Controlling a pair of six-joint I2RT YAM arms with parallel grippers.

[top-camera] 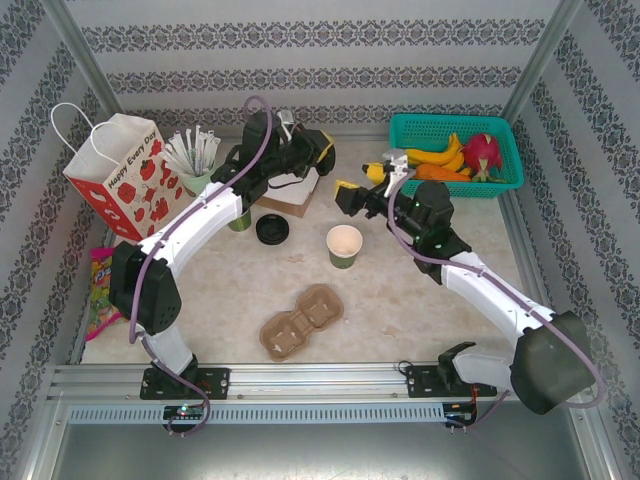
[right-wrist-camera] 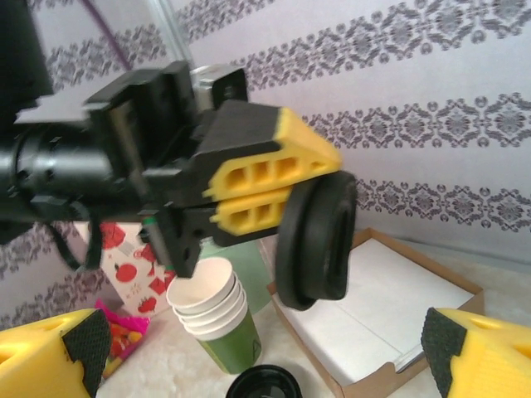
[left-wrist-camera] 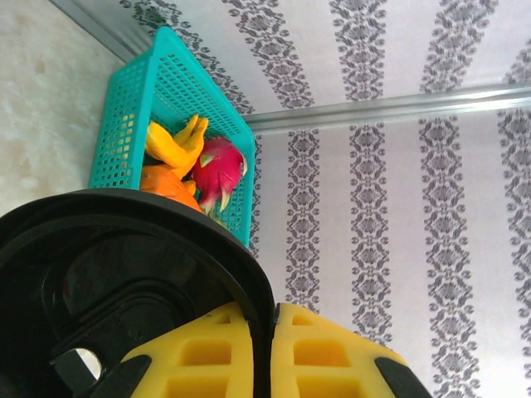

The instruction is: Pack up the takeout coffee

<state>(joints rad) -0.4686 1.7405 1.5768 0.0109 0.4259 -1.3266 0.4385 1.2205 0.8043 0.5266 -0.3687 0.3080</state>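
Note:
A takeout coffee cup, cream above and green below, stands open-topped mid-table. My left gripper hovers at the back, shut on the rim of a black plastic lid held on edge. A second black lid lies flat on the table beside a stack of nested cups. My right gripper is open just right of the left one, facing it, with nothing between its fingers.
A brown box of white napkins sits under the left gripper. A strawberry paper bag and a cup of wrapped straws stand back left. A teal fruit basket is back right; a cardboard cup carrier lies near the front.

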